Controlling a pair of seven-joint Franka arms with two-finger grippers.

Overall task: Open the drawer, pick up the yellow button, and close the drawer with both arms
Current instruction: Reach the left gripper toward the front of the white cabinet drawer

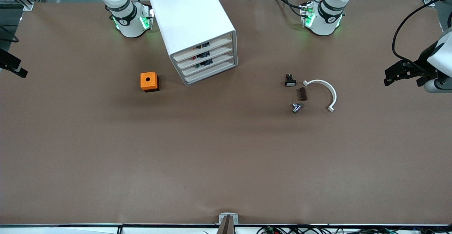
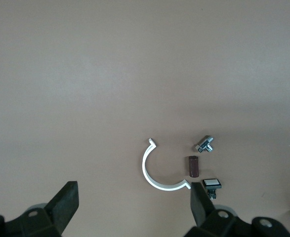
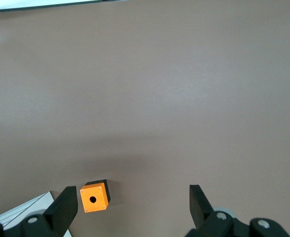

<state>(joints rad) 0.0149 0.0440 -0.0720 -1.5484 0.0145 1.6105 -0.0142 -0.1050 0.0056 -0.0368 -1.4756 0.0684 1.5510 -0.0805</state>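
- Cabinet (image 1: 197,29) first, in the front view: we see it white and boxy on the brown table (image 1: 226,156), between the two arm bases, its four drawers all pushed in. The drawer (image 1: 204,47) we care about is the topmost one, shut flush, with a small dark and orange-yellow item showing at its front; we cannot tell whether that is the button.
- Nearer the camera and toward the right arm's end sits an orange cube box (image 1: 149,81) with a hole in its top.
- Toward the left arm's end we find a black button with white face (image 1: 290,80), a small brown block (image 1: 302,94), a metal fitting (image 1: 297,107) and a white half-ring clamp (image 1: 325,93), close together but apart.
- The left gripper (image 1: 402,73) hangs at the table's edge at the left arm's end; only a dark tip of the right gripper (image 1: 14,66) shows at the other edge. Both arms wait.
- In the left wrist view, we see the left gripper (image 2: 135,207) spread wide, holding nothing, above bare table with the clamp (image 2: 157,173), block (image 2: 193,166), fitting (image 2: 204,144) and white-faced button (image 2: 212,184) below it.
- In the right wrist view, the right gripper (image 3: 134,207) is likewise spread wide and empty, over the table, with the orange box (image 3: 95,196) and a corner of the cabinet (image 3: 21,207) in sight.
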